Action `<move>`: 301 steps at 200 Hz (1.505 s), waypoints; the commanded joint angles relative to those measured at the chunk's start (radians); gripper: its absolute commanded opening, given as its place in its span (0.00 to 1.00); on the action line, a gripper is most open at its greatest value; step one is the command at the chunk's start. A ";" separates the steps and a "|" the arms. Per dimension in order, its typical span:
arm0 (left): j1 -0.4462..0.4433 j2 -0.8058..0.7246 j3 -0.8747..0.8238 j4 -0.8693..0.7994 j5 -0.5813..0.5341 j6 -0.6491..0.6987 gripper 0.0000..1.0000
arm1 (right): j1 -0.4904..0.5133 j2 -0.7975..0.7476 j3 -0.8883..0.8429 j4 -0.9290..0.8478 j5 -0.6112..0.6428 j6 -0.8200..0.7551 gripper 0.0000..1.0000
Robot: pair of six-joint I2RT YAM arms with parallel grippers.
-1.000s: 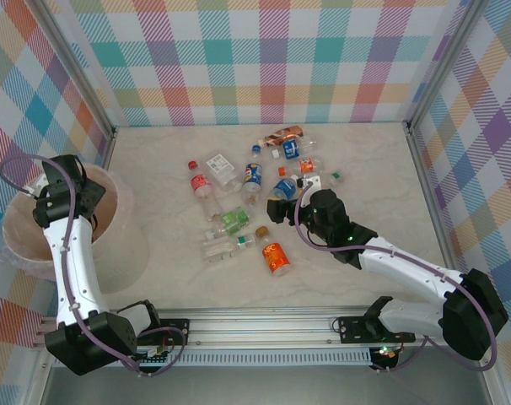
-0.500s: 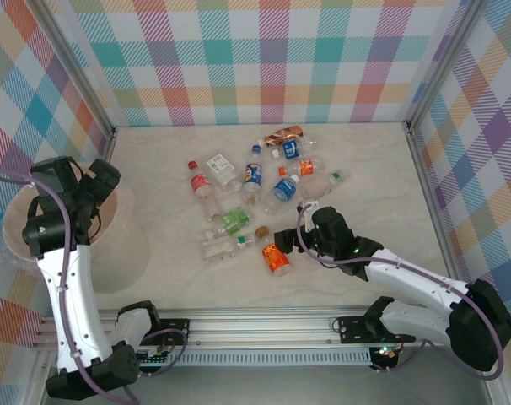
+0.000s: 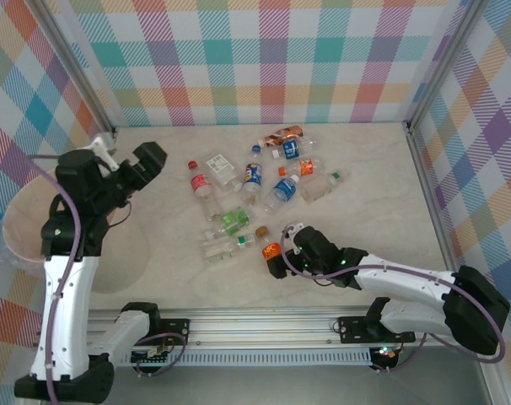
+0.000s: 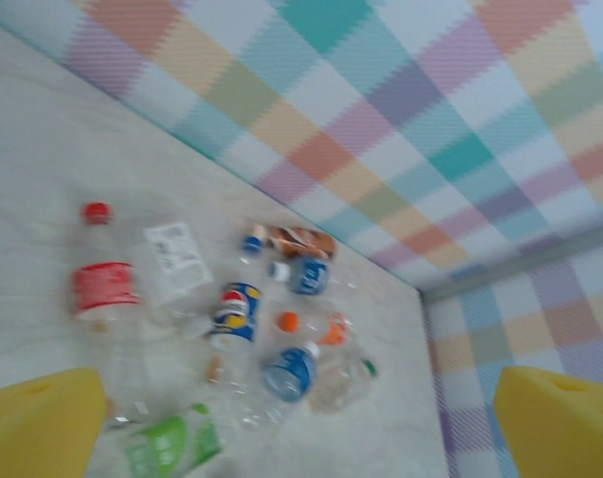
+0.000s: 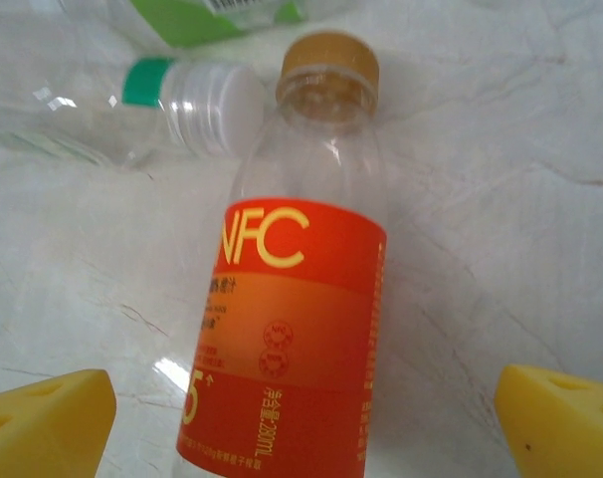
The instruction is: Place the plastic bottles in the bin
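Checked walls (image 3: 272,59) box in a pale, smooth-looking surface (image 3: 382,194) where a bottle could skid or roll; the bin (image 3: 15,240) stands at its left edge, the left claw (image 3: 127,160) wide and empty near it. The plastic bottles (image 3: 251,173) lie mid-surface, well apart from the bin, seemingly empty: light, thin, easily crushed. The right claw (image 5: 301,438), wide and empty, straddles the orange-labelled bottle (image 5: 287,329); its labelled belly looks the surest hold.

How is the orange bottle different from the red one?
The orange bottle has an orange label and a gold cap; the red bottle has a red label and a red cap. The orange bottle lies inside the open right gripper; the red bottle lies well apart from it. Both are clear and lie on the table.
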 commanded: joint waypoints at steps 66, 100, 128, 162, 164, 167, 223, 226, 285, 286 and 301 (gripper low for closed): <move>-0.359 0.235 -0.050 0.218 -0.119 -0.012 1.00 | 0.119 0.197 0.085 -0.036 0.184 0.039 0.87; -0.361 0.243 -0.083 0.222 -0.130 -0.019 1.00 | 0.134 0.251 0.102 -0.017 0.189 0.026 0.86; -0.361 0.260 -0.081 0.212 -0.131 -0.020 1.00 | 0.143 0.306 0.131 -0.020 0.189 0.001 0.84; -0.361 0.252 -0.082 0.195 -0.162 -0.011 1.00 | 0.148 0.347 0.146 -0.012 0.201 -0.025 0.78; -0.360 0.251 -0.082 0.194 -0.163 -0.012 1.00 | 0.147 0.349 0.145 -0.011 0.202 -0.027 0.77; -0.360 0.251 -0.083 0.190 -0.168 -0.009 1.00 | 0.148 0.349 0.144 -0.010 0.203 -0.031 0.77; -0.361 0.266 -0.079 0.174 -0.194 -0.011 1.00 | 0.147 0.357 0.144 -0.028 0.255 -0.032 0.65; -0.361 0.268 -0.078 0.174 -0.194 -0.011 1.00 | 0.147 0.356 0.143 -0.031 0.260 -0.028 0.64; -0.360 0.303 -0.078 0.160 -0.252 -0.056 1.00 | 0.144 0.229 0.106 -0.010 0.312 0.013 0.48; -0.361 0.303 -0.078 0.162 -0.252 -0.057 1.00 | 0.144 0.227 0.107 -0.010 0.313 0.015 0.48; -0.361 0.310 -0.086 0.175 -0.248 -0.063 1.00 | 0.140 0.195 0.099 -0.007 0.337 0.027 0.46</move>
